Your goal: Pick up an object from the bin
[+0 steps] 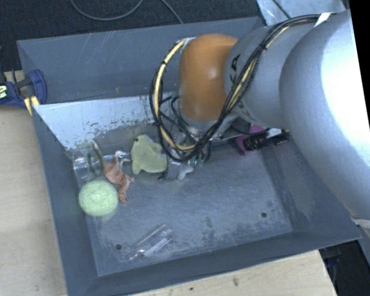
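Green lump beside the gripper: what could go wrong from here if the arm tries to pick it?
1. The gripper sits at the right edge of the lump, so it may catch only a corner, and the soft-looking lump could slip out.
2. The orange scrap and the clear cup lie close on the lump's left; a push could shove them along or lift the scrap too.

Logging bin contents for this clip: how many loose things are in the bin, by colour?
Green: 2, ball, pale lumpy piece
Clear: 2, small cup, plastic piece
Orange-pink: 1, crumpled scrap
Magenta-and-black: 1, pen-like stick
Total: 6 in view
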{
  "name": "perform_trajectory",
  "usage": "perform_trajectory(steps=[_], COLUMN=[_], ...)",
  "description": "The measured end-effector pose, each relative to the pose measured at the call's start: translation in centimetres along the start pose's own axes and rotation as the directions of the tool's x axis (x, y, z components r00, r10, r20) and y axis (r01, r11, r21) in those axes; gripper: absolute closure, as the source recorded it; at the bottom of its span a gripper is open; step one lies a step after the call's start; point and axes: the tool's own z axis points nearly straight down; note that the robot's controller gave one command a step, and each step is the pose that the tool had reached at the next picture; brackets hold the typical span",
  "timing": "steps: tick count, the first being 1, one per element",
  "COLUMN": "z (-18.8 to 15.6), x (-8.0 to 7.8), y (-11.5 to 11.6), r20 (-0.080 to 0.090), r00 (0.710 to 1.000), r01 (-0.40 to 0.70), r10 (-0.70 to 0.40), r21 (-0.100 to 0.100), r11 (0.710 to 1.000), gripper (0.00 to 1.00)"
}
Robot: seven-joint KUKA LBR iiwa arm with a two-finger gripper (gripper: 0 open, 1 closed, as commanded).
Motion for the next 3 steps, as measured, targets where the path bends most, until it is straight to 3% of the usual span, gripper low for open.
perform_trajectory(steps=[3], z=[-4.4], x=[-0.2], y=[0.0], r20=[0.008], r00=[1.000], r01=[0.001], r10=[-0.001], r21=[-0.004], r11=[1.000], gripper=[1.00])
